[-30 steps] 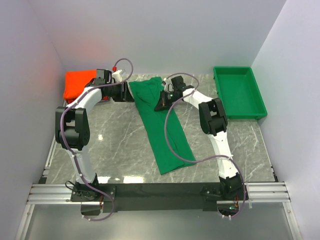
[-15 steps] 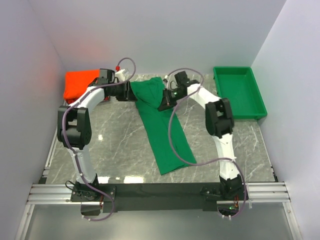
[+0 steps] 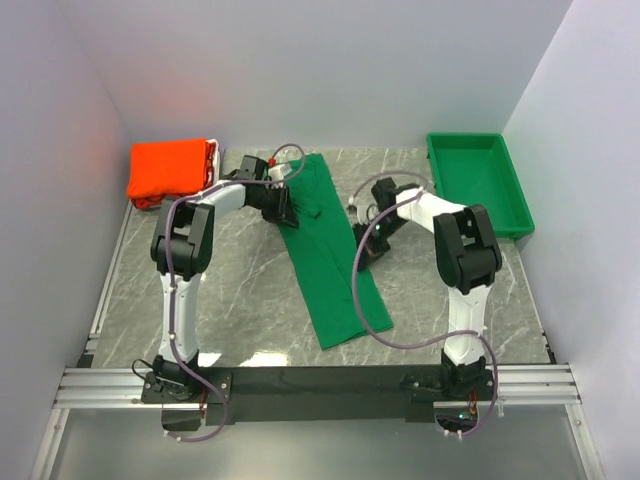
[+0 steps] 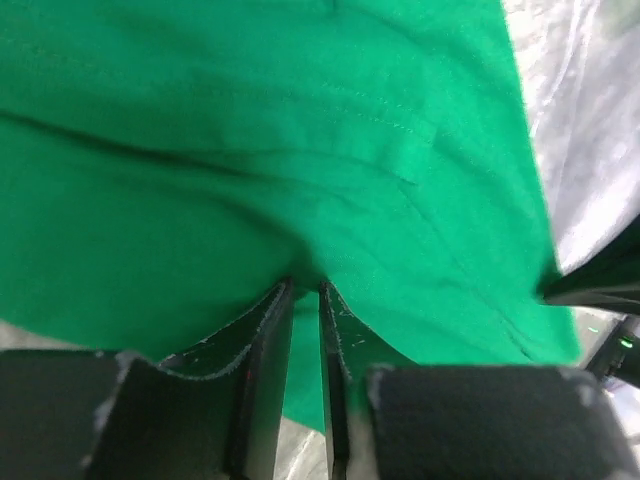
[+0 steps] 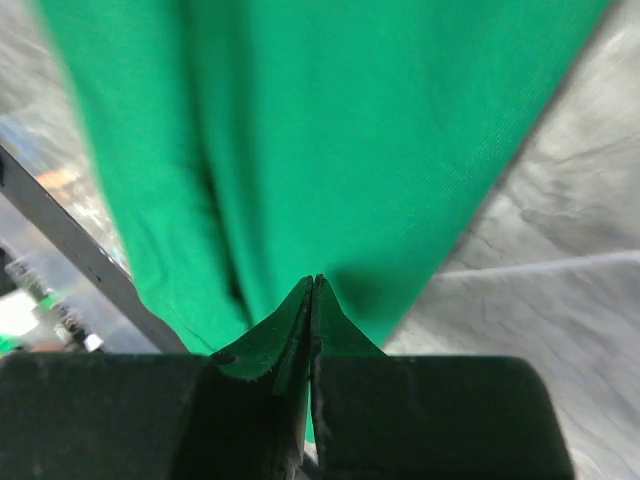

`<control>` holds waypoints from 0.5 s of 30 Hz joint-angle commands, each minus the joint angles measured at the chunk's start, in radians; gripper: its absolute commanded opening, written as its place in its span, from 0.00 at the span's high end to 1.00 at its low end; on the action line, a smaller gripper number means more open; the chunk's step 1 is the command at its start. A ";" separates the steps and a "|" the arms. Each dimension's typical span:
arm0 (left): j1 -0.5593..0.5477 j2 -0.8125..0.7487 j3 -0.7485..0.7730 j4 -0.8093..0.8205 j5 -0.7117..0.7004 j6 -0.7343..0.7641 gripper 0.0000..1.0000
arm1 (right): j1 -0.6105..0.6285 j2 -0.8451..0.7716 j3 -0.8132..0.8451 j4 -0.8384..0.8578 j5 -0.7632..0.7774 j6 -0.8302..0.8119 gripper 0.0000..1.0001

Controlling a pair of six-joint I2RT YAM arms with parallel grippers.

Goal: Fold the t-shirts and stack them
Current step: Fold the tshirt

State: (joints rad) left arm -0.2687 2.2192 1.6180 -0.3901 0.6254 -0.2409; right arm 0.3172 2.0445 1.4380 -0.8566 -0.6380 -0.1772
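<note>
Now that both have shifted rightward vs earlier, L claw [image 4: 305, 288] & R claw [image 5: 312, 282] clamp edges of green t-shirt [image 3: 320, 270].

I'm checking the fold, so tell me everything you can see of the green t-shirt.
The dark green soft cloth t-shirt lies on the grey marbled table, folded into a long narrow strip slanting from far centre toward the near edge, creased at its far end. The left gripper pinches its left edge there; the right gripper is shut on its right edge midway.
</note>
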 commanded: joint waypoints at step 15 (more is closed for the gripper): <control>0.097 0.373 0.635 -0.262 -0.102 0.207 0.66 | 0.078 0.293 0.203 0.203 -0.212 0.327 0.94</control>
State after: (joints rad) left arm -0.2184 2.5484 2.1994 -0.6170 0.6083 -0.1154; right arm 0.3531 2.2787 1.5669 -0.7895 -0.8948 0.0765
